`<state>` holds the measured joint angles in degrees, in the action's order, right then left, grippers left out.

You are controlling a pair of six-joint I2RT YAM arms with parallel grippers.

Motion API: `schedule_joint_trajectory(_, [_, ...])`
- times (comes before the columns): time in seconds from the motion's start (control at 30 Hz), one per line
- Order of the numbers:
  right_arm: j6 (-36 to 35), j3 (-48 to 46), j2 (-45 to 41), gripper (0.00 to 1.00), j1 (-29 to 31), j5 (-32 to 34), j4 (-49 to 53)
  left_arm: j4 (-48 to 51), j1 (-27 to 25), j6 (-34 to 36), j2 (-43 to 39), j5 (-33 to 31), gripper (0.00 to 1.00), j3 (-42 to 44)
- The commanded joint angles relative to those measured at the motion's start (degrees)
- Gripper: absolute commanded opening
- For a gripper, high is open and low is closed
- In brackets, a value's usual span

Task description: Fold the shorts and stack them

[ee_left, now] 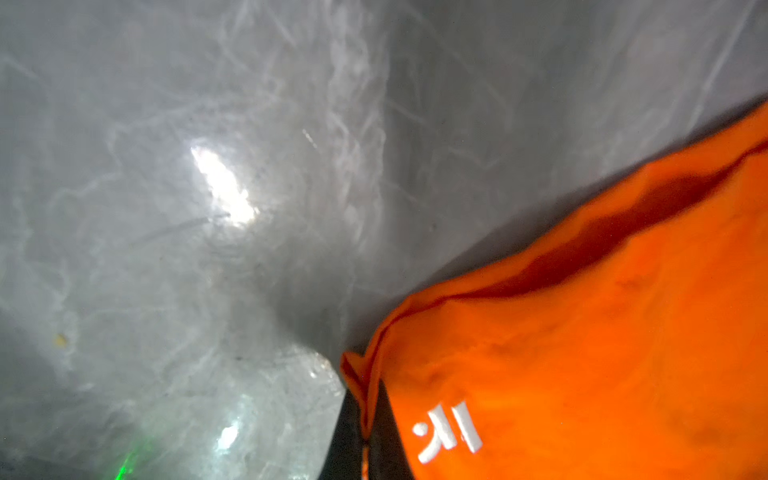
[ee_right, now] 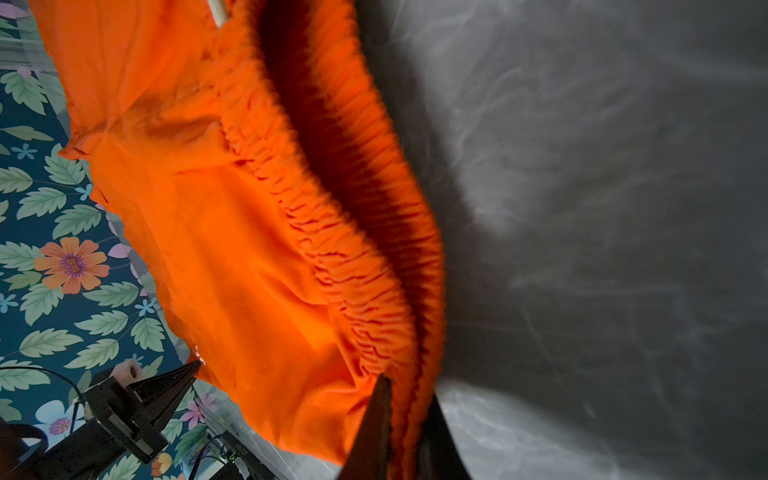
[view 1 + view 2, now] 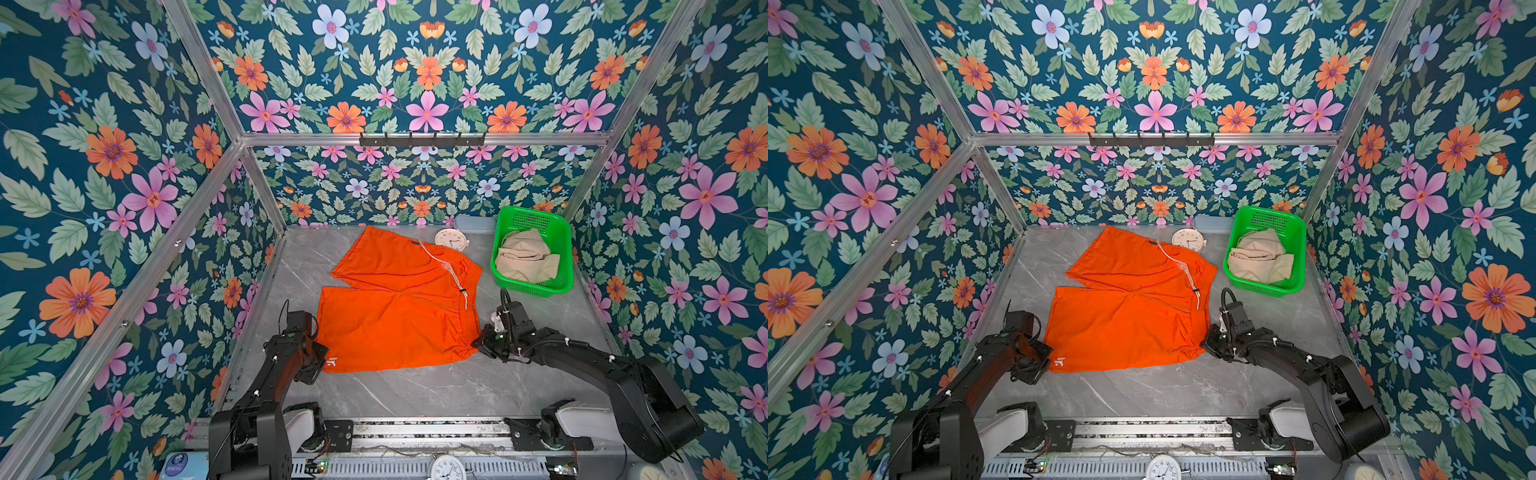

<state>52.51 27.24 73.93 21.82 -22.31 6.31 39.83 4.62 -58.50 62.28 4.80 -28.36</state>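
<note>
The left hand (image 1: 365,397) pinches a smooth hem corner of the orange shorts (image 3: 395,320) — the right hand (image 2: 409,392) closes on their ruched elastic waistband. Beneath both, a glossy grey-veined surface (image 3: 415,390); floral walls (image 3: 104,166) around.

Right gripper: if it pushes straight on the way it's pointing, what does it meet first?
The right gripper is closing on the gathered waistband of the bright orange shorts, so that cloth first, then probably the grey marble-look tabletop just beneath; its tilt is hard to judge.
</note>
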Motion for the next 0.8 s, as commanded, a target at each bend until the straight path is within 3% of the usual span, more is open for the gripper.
schedule_joint_trajectory(0.0, [0.49, 0.08, -1.52, 0.11, 0.47, 1.16, 3.76, 1.50, 0.08, 0.55, -1.54, -2.89, 0.00, -1.47])
schedule_joint_trajectory(0.43, [4.36, -2.01, -13.33, 0.09, 5.51, 3.90, 16.45, 7.78, 0.12, 7.14, -11.75, -7.96, 0.00, -7.68])
schedule_joint_trajectory(0.77, [6.70, -0.59, -20.26, 0.08, 7.92, 3.80, 25.87, 5.87, 0.12, 9.83, -16.36, -9.60, 0.00, -9.90])
